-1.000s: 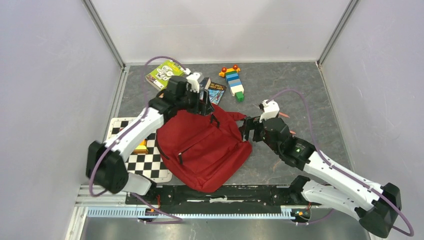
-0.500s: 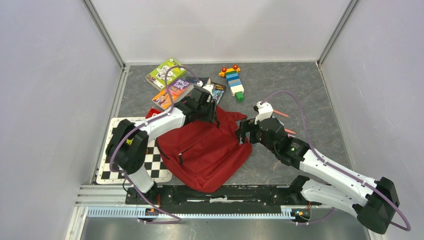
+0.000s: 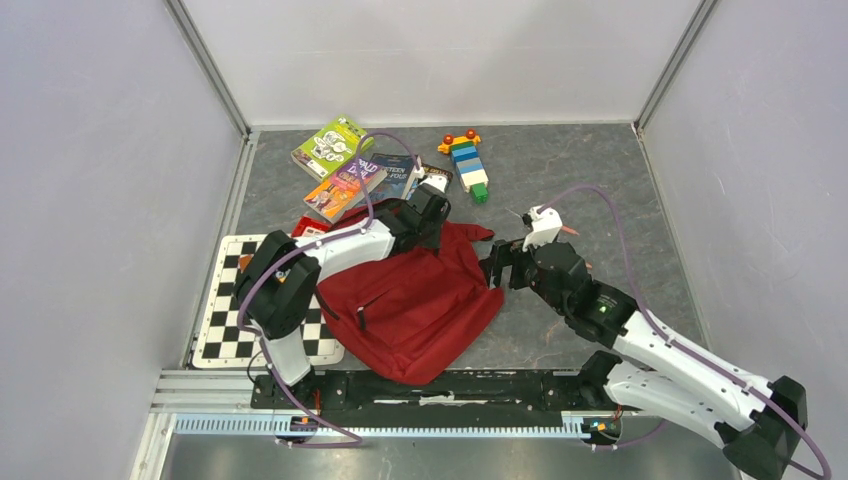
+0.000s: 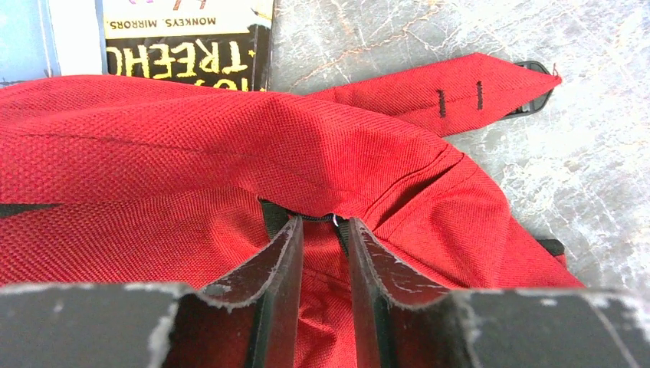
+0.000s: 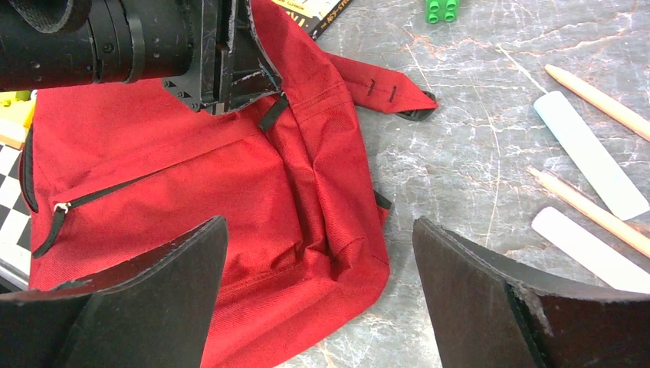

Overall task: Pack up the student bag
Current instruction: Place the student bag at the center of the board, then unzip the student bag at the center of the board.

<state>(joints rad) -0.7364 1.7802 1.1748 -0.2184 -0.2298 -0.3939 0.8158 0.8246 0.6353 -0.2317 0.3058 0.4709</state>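
The student bag, a dark-red backpack with black zippers, lies flat in front of the arms. It also shows in the left wrist view and the right wrist view. My left gripper is down on the bag's top edge. Its jaws are narrowly apart, and a small metal zipper pull sits between the tips. I see no grip on it. My right gripper is wide open and empty. It hovers over the bag's right corner.
Several books lie behind the bag, one right against its top. A block toy sits further back. A chessboard lies left under the bag's edge. Pencils and white sticks lie right of the bag.
My left gripper has come from over the books toward me and down onto the bag's top edge, uncovering the books. My right gripper has shifted slightly right and stays open.
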